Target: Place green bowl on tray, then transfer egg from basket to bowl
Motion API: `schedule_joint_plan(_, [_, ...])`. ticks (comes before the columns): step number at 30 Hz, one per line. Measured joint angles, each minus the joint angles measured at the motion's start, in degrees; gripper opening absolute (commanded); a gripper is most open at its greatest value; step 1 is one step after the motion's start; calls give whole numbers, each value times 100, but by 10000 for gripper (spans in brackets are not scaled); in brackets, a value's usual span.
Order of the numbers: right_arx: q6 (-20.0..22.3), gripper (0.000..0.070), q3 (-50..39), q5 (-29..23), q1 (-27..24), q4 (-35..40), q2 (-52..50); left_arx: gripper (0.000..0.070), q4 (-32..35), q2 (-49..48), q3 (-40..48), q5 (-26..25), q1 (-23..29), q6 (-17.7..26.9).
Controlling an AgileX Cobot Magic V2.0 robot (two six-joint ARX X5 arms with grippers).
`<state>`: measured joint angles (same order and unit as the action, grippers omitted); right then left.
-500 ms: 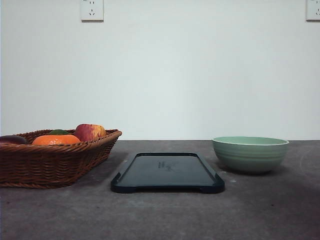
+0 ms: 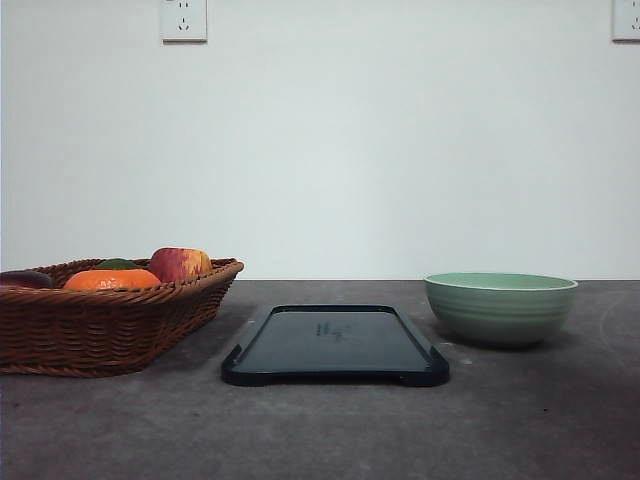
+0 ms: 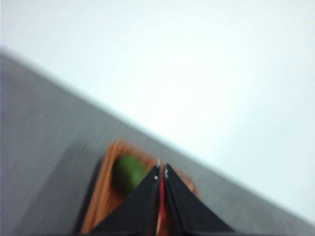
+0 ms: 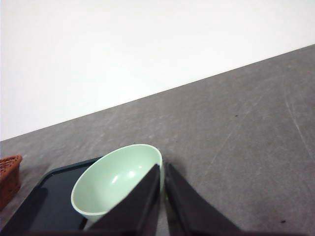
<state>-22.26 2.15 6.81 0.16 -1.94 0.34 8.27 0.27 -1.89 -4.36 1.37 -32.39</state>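
Green bowl (image 4: pixel 115 179) sits on the desk (image 4: pixel 246 142) just ahead of the right gripper (image 4: pixel 163 167), fingers closed and empty; next it must open and grip the rim, then carry it to the tray (image 2: pixel 335 345).

No visible change in the front view, green bowl (image 2: pixel 500 308), tray (image 2: pixel 335 346) and basket (image 2: pixel 110 315) at the same spots on the table as half a second ago
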Motion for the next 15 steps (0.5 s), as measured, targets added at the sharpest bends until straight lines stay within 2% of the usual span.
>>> schedule_joint_plan(2, [-38,7,177,0,0,-76,72,0,399,-2,-7,0,0,105])
schedule_joint_plan(7, [-50,7,683,9,0,-41,433,1,368,65,-176,4,0,527])
schedule_joint_plan(12, [-14,7,1144,204,0,-220,1106,1,-1,422,-671,11,0,680])
schedule_joint_plan(15, [164,7,1443,426,0,-263,1600,1,-364,781,-965,13,0,706])
